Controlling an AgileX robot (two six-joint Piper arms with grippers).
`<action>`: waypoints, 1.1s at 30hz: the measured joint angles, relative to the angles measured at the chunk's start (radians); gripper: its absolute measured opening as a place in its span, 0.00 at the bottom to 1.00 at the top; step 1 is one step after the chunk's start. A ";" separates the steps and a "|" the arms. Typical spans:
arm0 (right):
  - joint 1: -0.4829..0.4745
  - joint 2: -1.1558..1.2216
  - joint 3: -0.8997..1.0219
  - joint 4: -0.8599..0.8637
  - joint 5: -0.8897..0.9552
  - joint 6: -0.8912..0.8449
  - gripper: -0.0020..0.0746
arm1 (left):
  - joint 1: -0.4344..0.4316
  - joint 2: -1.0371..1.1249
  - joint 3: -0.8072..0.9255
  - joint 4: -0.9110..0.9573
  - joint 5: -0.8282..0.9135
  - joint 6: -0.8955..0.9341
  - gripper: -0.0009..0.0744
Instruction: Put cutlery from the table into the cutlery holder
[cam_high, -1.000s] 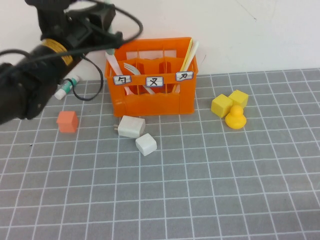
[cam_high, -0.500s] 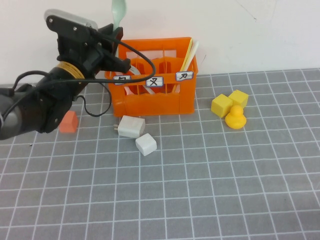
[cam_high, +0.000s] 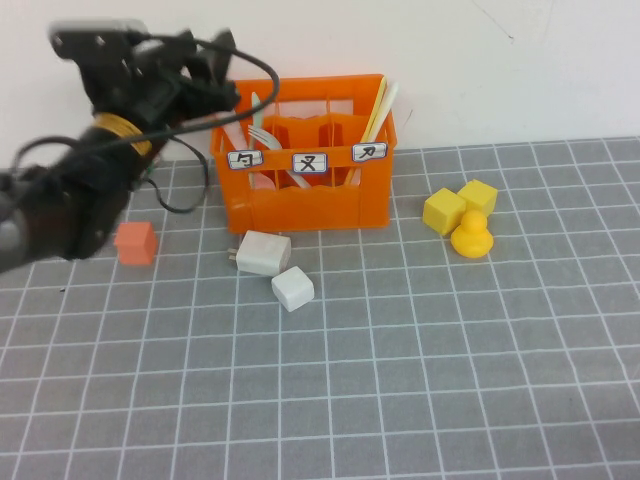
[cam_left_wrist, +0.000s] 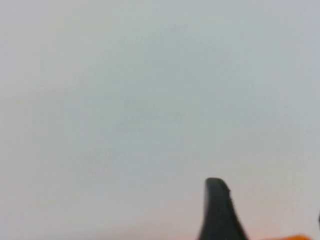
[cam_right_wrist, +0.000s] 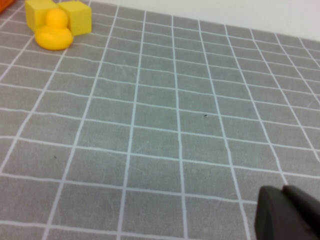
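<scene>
While the left gripper (cam_high: 215, 80) hovers by the cutlery holder's (cam_high: 300, 205) left rear corner, its jaws are apart | cutlery stands inside holder, none seen on table (cam_high: 400, 380) | right gripper (cam_right_wrist: 287, 215) closed, parked over bare table | risk: arm cable snags holder rim, tipping it.

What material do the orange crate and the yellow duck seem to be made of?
Cutlery holder: apparently rigid moulded plastic, smooth with a slight sheen, thin slotted walls. Yellow duck: probably soft rubber or plastic, rounded, evenly coloured, matte. Left tool is above the holder's left end; right tool is low over the table.
</scene>
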 joint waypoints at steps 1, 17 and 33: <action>0.000 0.000 0.000 0.000 0.000 0.000 0.02 | 0.006 -0.027 0.000 0.041 0.000 -0.012 0.47; 0.000 0.000 0.000 0.000 0.001 0.000 0.02 | 0.002 -0.605 0.033 1.389 0.106 -1.030 0.01; 0.000 0.000 0.000 0.000 0.001 0.000 0.02 | 0.302 -1.060 0.324 1.453 0.016 -1.543 0.01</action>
